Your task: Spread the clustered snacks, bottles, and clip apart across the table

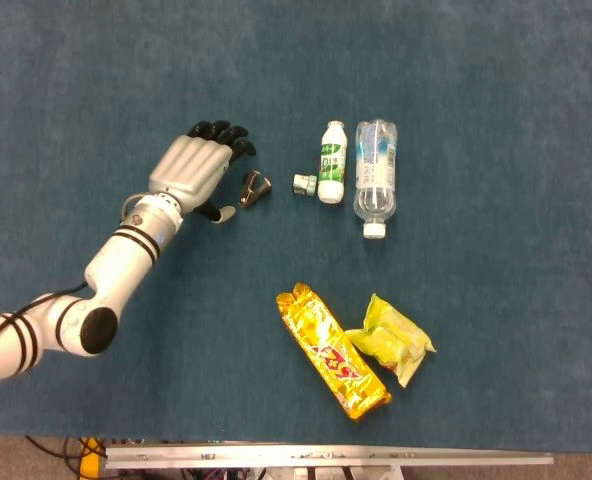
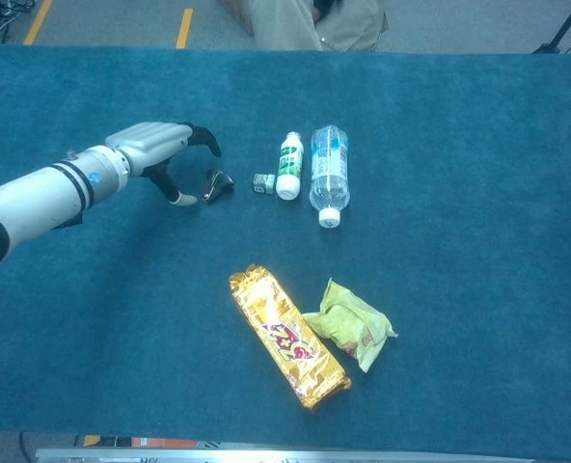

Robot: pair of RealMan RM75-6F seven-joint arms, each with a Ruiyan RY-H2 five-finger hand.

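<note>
While the left hand (image 1: 198,172) hovers with fingers spread and nothing in its grasp, its dark fingertips reach just beside the metal binder clip (image 1: 253,188), thumb tip near the blue worktop (image 1: 496,120); whether any finger touches the clip cannot be told. Right of the clip lie a small silver-green cap-like piece (image 1: 302,182), a white bottle with a green label (image 1: 331,161) and a clear water bottle (image 1: 375,176), all on their sides. The small piece sits just beside the white bottle's base end, and the two bottles lie side by side, nearly parallel. Nearer the front edge, a long golden snack packet (image 1: 332,351) lies diagonally, with a crumpled yellow-green snack bag (image 1: 393,340) touching or all but touching its right side.

The right hand shows in neither view, apart from a pale speck at the head view's right margin that cannot be identified.

Progress, as judged from the layout: the clip already stands somewhat apart from the bottles, but the bottle pair and the snack pair are each close together. Most of the spreading appears undone, the clip being the likely item in hand.
</note>
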